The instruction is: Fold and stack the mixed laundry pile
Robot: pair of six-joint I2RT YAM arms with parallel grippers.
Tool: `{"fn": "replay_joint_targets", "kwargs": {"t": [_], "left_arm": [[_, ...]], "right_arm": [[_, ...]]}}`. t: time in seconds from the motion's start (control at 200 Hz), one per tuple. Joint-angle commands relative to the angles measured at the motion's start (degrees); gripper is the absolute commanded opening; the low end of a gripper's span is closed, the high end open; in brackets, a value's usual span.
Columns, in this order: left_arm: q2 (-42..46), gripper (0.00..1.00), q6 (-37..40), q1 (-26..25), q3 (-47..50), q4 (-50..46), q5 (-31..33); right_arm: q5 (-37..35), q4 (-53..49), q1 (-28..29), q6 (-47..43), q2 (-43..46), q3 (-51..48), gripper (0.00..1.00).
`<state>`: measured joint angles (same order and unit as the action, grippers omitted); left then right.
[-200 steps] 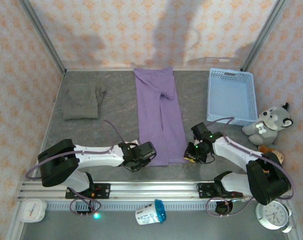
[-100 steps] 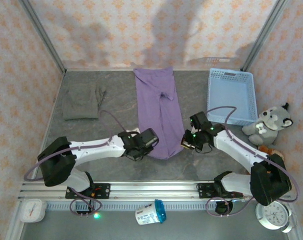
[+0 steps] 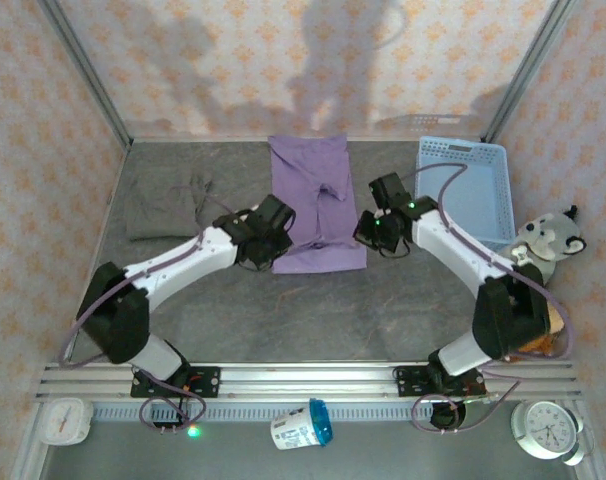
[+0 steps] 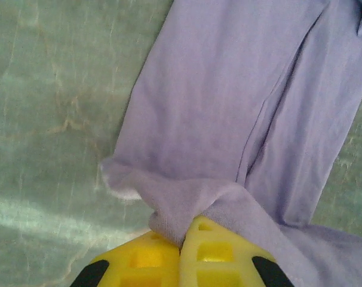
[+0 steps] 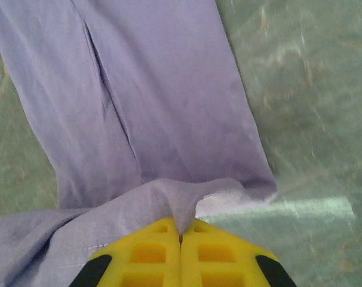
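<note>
Item: mixed laundry, two pieces, on grey table (image 3: 333, 315). Lavender pair of trousers (image 3: 318, 195) is laid lengthwise at the table's centre, its far edge close to the back wall (image 3: 313, 70). Its near hem is pinched at both corners: the left claw (image 3: 271, 232) is clenched on one corner and the right claw (image 3: 375, 232) on the other, as confirmed in the wrist views, where cloth is bunched between the shut left claw (image 4: 182, 239) and the shut right claw (image 5: 181, 234). The hem is held above the trousers' own body, so a lengthwise half-fold is judged under way, not yet laid down. Olive-grey garment (image 3: 163, 208) is lying far left, well apart, compact but wrinkled; whether it is properly folded cannot be told. Stacking is judged not yet done. Clearances: blue basket (image 3: 461, 147) just beside the right arm; wolf toy (image 3: 546, 243) further right; the wall limits travel ahead; open table is available on the near side.
</note>
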<state>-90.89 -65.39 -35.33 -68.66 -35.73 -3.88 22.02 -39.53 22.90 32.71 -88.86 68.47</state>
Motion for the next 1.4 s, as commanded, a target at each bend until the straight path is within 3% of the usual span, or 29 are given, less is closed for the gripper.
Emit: {"fn": "replay_joint_targets", "kwargs": {"t": [0.0, 0.5, 0.53, 0.55, 0.585, 0.626, 0.696, 0.816, 1.081, 1.261, 1.396], "left_arm": [[-6.31, 0.00, 7.50, 2.97, -7.55, -3.28, -3.68], [-34.17, 0.00, 18.55, 15.21, -39.59, -10.00, -13.42], [-36.22, 0.00, 19.04, 15.56, -42.15, -11.32, -13.68], [-37.65, 0.06, 19.21, 15.89, -44.08, -12.33, -13.83], [-39.87, 0.29, 19.45, 16.59, -47.27, -14.45, -14.00], [-41.59, 0.51, 19.74, 17.08, -50.01, -15.86, -14.22], [-41.92, 0.59, 21.09, 17.42, -51.64, -15.46, -15.75], [-38.17, 0.62, 23.29, 17.40, -49.37, -14.41, -16.73], [-23.06, 0.58, 25.28, 15.58, -28.17, -5.75, -21.69], [-20.32, 0.48, 24.74, 11.30, -18.43, -1.86, -20.80], [-22.28, 0.36, 21.84, 9.51, -15.02, 2.29, -18.82]], "right_arm": [[-1.73, -1.99, -1.21, -1.56, -5.72, 7.07, 0.00], [-1.66, -9.08, -5.67, -0.30, -38.73, 44.66, 0.00], [-1.68, -9.68, -5.98, -0.02, -40.56, 47.15, 0.08], [-1.78, -10.01, -6.23, 0.18, -41.59, 48.52, 0.17], [-2.41, -10.53, -6.56, 0.35, -43.08, 51.11, 0.39], [-3.12, -10.80, -6.92, 0.25, -44.02, 53.37, 0.51], [-5.09, -11.97, -7.16, -0.69, -44.32, 56.21, 0.60], [-5.79, -13.70, -7.02, -3.48, -41.04, 55.60, 0.60], [-5.81, -9.25, -1.68, -5.02, -24.24, 28.75, 0.53], [-1.24, -3.28, 1.18, 0.18, -21.21, 18.61, 0.40], [0.53, 0.68, 1.30, 3.24, -23.29, 15.93, 0.22]]}}
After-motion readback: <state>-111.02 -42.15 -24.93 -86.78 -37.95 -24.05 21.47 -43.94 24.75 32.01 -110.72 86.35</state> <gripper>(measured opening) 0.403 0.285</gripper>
